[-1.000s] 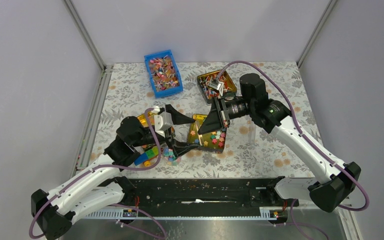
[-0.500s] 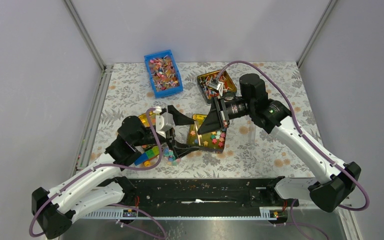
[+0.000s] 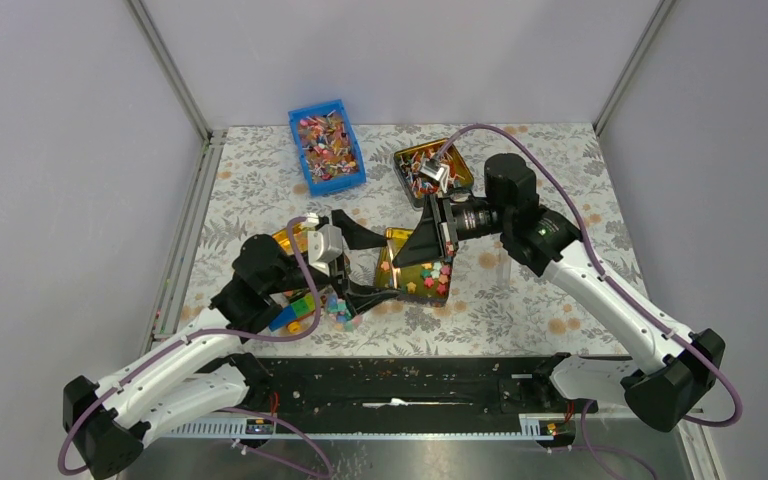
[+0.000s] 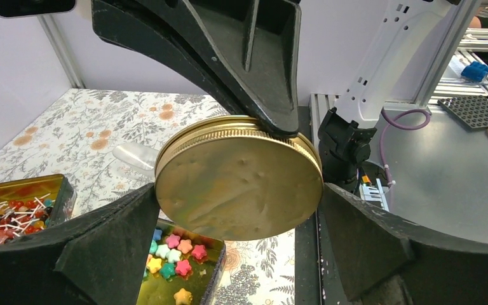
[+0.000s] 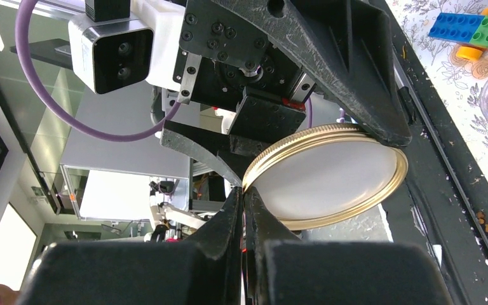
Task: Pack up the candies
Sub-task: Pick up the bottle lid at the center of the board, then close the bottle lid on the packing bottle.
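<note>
A round gold lid (image 4: 238,184) hangs above the table between both grippers. My right gripper (image 5: 244,197) is shut on the lid's rim and also shows in the top view (image 3: 407,256). My left gripper (image 4: 240,213) spans the lid, and its fingers (image 4: 111,248) touch two opposite edges; the lid's pale inner side shows in the right wrist view (image 5: 330,175). Below the lid lies an open gold tin (image 3: 388,262) with star-shaped candies (image 4: 171,251) in pink, green, blue and orange. More candies (image 3: 340,310) lie by my left wrist.
A blue bin (image 3: 327,148) of wrapped candies stands at the back. A gold tin (image 3: 430,170) of stick candies stands at the back centre and shows in the left wrist view (image 4: 13,210). Toy bricks (image 3: 295,310) and another gold tin (image 3: 288,240) lie under my left arm.
My right arm has shifted slightly down and right. Both grippers and the lid stay almost where they were.
</note>
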